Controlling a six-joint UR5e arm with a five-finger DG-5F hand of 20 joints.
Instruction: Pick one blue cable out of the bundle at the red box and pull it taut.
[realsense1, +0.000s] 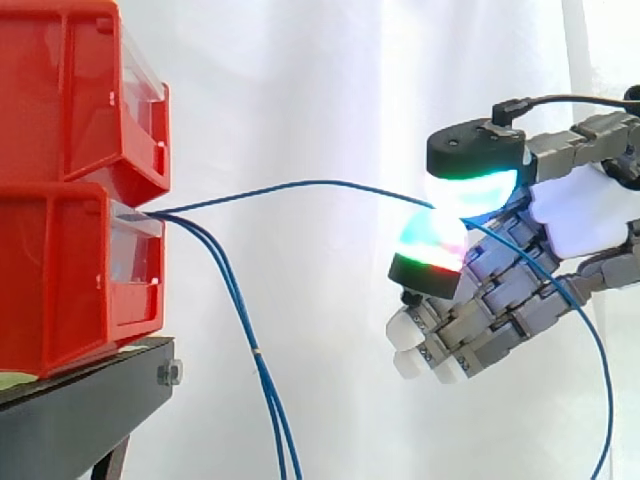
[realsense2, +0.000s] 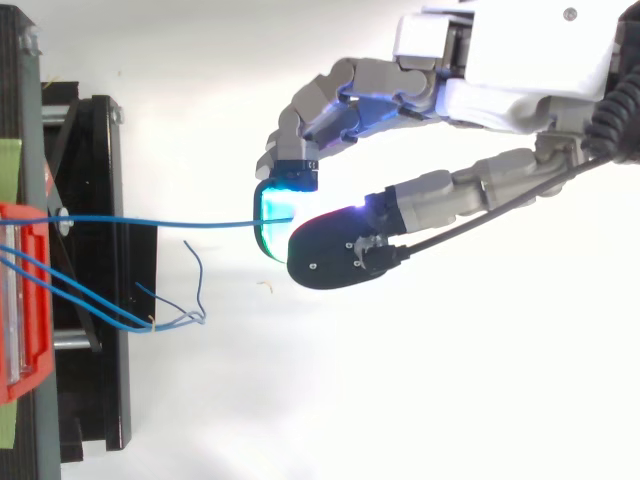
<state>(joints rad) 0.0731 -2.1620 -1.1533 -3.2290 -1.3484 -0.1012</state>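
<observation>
A black stand (realsense1: 90, 400) is sitting low at the left, with a white curtain (realsense1: 330, 90) hanging behind it. A silver nut (realsense1: 168, 374) is sticking out at the stand's front corner, and a green strip (realsense2: 8, 170) is lying on its top.

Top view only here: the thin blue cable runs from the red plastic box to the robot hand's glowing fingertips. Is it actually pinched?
Observer: Yes. The side view shows the thin blue cable clamped between two glowing pads of the hand.
Operator: Taut?
Observer: Not quite; it bows gently upward from the lower red plastic box.
Operator: And the rest of the bundle?
Observer: The other blue cables hang down past the black stand.
</observation>
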